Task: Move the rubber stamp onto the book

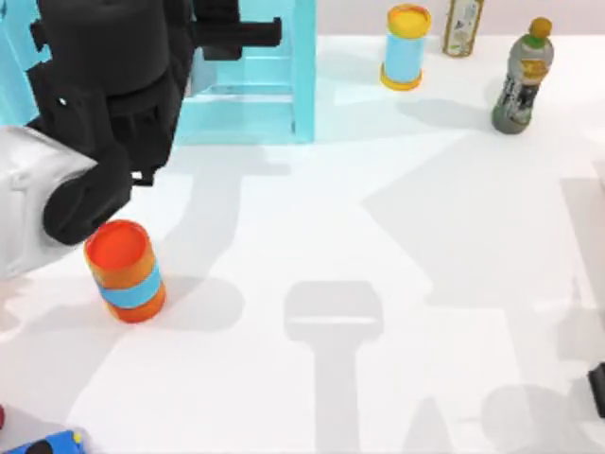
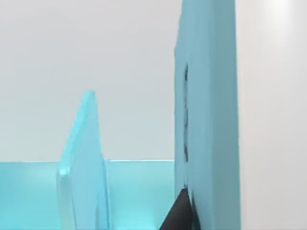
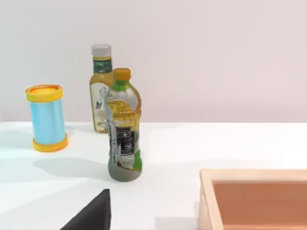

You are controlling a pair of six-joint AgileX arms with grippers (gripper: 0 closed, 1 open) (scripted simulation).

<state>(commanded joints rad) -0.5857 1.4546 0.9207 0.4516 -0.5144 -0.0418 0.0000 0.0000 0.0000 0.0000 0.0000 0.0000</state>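
Top view has my left arm [image 1: 104, 104] over the light-blue shelf [image 1: 284, 85]; bottle labels unreadable, claw state cannot tell.

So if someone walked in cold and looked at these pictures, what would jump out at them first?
Probably the big black left arm looming over the top view's upper left, in front of the light-blue shelf unit. Next, the orange can with a blue band standing just below it on the white table. At the far right stand a yellow-capped blue canister and two bottles, the nearer a dark-labelled bottle.
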